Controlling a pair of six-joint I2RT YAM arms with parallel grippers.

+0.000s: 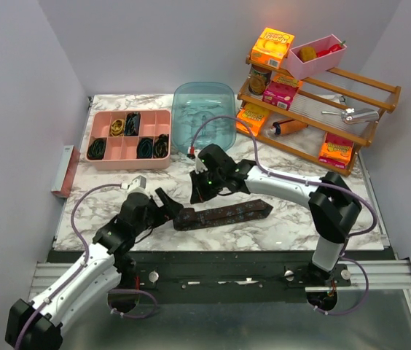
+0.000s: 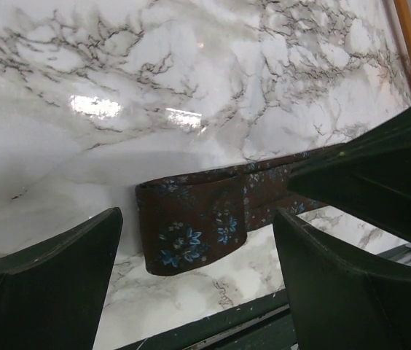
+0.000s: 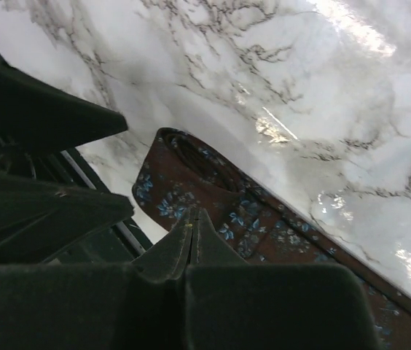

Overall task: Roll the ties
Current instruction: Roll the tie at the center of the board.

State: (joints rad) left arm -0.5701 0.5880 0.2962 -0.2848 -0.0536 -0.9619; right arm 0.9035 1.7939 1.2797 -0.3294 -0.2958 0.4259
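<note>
Brown floral tie (image 1: 224,214), partly rolled, on glossy marbled worktop (image 1: 300,219).
The flat fabric strip runs left-right, curled end facing the wide-open, empty left hand (image 1: 166,205); right hand (image 1: 199,192) is pinched closed, empty.

The left arm (image 1: 81,273) and right arm (image 1: 289,188) were white tubes with pretty chunky black joints, thin purple cables (image 1: 74,211) looping along both. The left tool (image 2: 194,226) and right tool (image 3: 191,219) had matte dark wedge fingers.
</note>
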